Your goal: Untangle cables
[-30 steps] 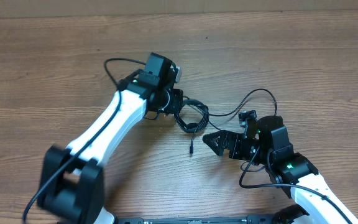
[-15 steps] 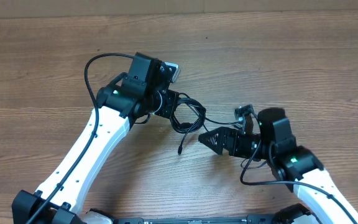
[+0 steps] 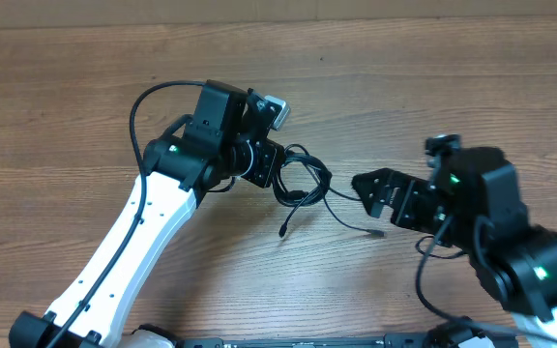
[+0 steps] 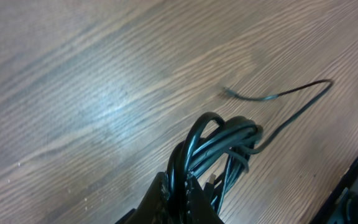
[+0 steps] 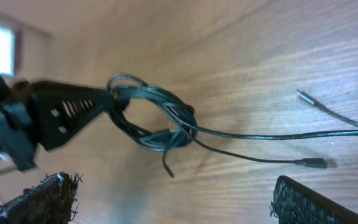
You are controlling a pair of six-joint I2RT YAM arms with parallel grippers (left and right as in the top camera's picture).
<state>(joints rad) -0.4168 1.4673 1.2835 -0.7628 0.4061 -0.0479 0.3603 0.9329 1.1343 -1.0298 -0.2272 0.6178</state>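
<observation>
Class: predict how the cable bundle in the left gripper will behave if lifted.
Probably floppy: the cables hang in loops from the left gripper. Likely light, being thin. Loose ends would probably trail and snag.

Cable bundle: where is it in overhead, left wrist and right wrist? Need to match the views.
Overhead: cable bundle at centre, just right of the left arm's tip.
Left wrist: cable bundle at lower centre, loops rising from the bottom edge.
Right wrist: cable bundle centre-left, strands trailing right.
Shared landmark: left gripper shut on the bundle; at the bottom edge in left wrist, at left in right wrist.
</observation>
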